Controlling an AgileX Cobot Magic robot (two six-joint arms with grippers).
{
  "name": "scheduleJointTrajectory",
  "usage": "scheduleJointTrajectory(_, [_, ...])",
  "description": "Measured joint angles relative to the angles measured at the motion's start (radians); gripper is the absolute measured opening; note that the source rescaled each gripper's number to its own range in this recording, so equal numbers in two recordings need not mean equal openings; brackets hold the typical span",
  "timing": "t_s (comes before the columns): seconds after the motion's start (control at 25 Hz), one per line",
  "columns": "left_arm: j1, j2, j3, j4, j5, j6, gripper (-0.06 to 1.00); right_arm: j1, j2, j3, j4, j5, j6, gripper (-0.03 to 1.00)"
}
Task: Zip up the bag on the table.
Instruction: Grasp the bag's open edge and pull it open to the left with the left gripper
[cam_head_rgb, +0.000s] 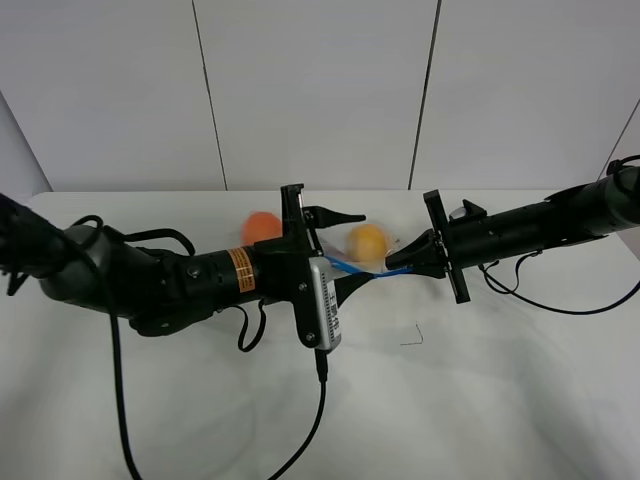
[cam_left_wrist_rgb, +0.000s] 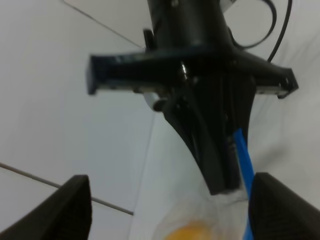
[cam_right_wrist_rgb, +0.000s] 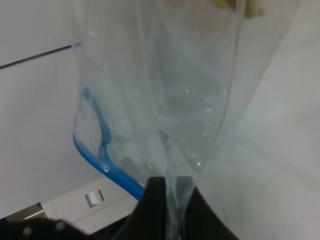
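High camera: the bag (cam_head_rgb: 374, 240) sits between your two arms over the table (cam_head_rgb: 500, 390). I cannot tell whether it rests on the table. The right gripper (cam_head_rgb: 396, 265) is clenched on one end of the blue zipper strip (cam_head_rgb: 352, 267). The left gripper (cam_head_rgb: 356, 252) stands released, with one jaw on either side of the strip.

Left wrist view: your fingers (cam_left_wrist_rgb: 70, 207) are spread wide, and the strip passes close to one of them rather than midway. Centre it first, then close just beside the right gripper.

Right wrist view: the pinch holds clear plastic, and the strip bows away in a slack curve. Hold that pinch firm and draw the strip taut. A straight strip should seal more cleanly as you slide the left gripper along it.
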Motion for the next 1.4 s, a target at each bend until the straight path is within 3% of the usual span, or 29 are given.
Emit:
scheduleJointTrajectory(0.36, [0.0,0.12,-0.018,-0.008,-0.103,-0.001,0.96,0.0,0.0,0.0,-0.001,0.0,0.0,0.0])
scheduleJointTrajectory(0.76, [0.0,0.203,-0.092,-0.086,-0.11,0.01,0.96,0.0,0.0,0.0,-0.001,0.0,0.0,0.0])
scheduleJointTrajectory(1.04, [-0.005,0.203,-0.092,-0.089,-0.11,0.012,0.84,0.0,0.0,0.0,-0.001,0.0,0.0,0.0])
scheduleJointTrajectory(1.28, [-0.049,0.203,-0.092,-0.108,-0.112,0.013,0.82,0.0,0.0,0.0,-0.002,0.0,0.0,0.0])
scheduleJointTrajectory(1.4, [-0.059,0.205,-0.092,-0.162,-0.114,0.014,0.82,0.0,0.0,0.0,-0.002,0.0,0.0,0.0])
